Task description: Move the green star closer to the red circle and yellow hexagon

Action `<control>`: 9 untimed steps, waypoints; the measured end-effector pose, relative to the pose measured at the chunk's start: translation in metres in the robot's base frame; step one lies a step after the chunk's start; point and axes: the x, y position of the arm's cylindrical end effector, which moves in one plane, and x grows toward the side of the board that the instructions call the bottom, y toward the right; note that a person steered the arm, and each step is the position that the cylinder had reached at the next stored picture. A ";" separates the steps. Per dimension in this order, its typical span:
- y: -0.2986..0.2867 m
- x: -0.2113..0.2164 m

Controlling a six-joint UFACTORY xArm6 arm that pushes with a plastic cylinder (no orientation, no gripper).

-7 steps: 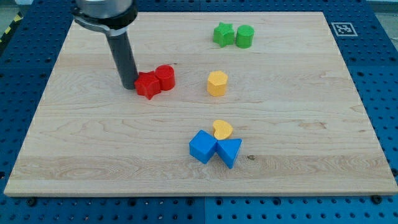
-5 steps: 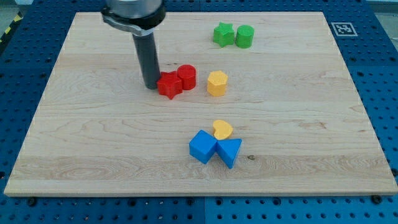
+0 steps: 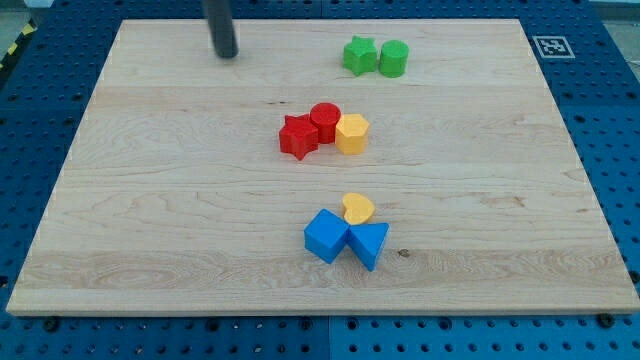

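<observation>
rod (image 3: 221, 28): upper part cut by view's top | board (image 3: 150, 250): bottom corners in view

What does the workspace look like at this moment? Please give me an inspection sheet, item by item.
Surface: wooden board on a blue perforated bench; a printed marker at the board's top right corner.
Job's things: green star near the view's top, touching the green cylinder; red circle and yellow hexagon touching mid-board, well below the star.
Clutter: red star against the red circle; yellow heart, blue cube and blue triangle clustered lower down.
Grippers: no jaws; my tip stands at the top, left of the green star, touching no block.
Cables: nothing seen.
Surroundings: yellow-black tape at the view's left edge.
</observation>
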 end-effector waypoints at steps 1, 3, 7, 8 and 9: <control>0.062 -0.035; 0.188 0.001; 0.195 0.045; 0.171 0.044; 0.125 0.045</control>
